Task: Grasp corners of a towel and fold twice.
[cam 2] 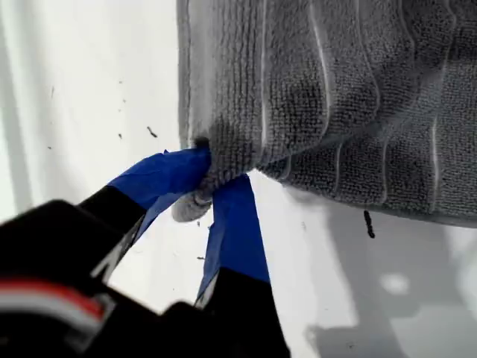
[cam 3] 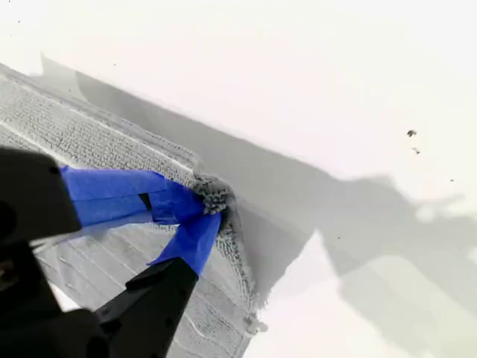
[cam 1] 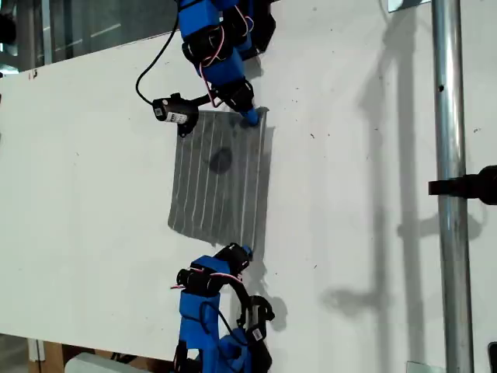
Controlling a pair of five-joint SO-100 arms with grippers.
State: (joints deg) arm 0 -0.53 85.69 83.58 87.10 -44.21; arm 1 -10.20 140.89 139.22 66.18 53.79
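Note:
The grey striped towel (cam 1: pixel 221 179) is held up along its right edge in the middle of the white table (cam 1: pixel 93 194), its stripes running from the exterior view's top to its bottom. My first gripper (cam 1: pixel 250 116) reaches in from the exterior view's top and is shut on the towel's upper right corner (cam 2: pixel 212 183). That corner bunches between the blue fingers, and the towel (cam 2: pixel 335 89) spreads away behind it. My second gripper (cam 1: pixel 245 251) comes from the exterior view's bottom and is shut on the lower right corner (cam 3: pixel 209 200). There the towel (cam 3: pixel 97 142) lifts slightly off the table.
A vertical metal pole (cam 1: pixel 449 186) with a black clamp (cam 1: pixel 470 186) stands at the exterior view's right. Small dark specks (cam 3: pixel 410 133) mark the table. A dark round patch (cam 1: pixel 221 161) shows on the towel's upper half.

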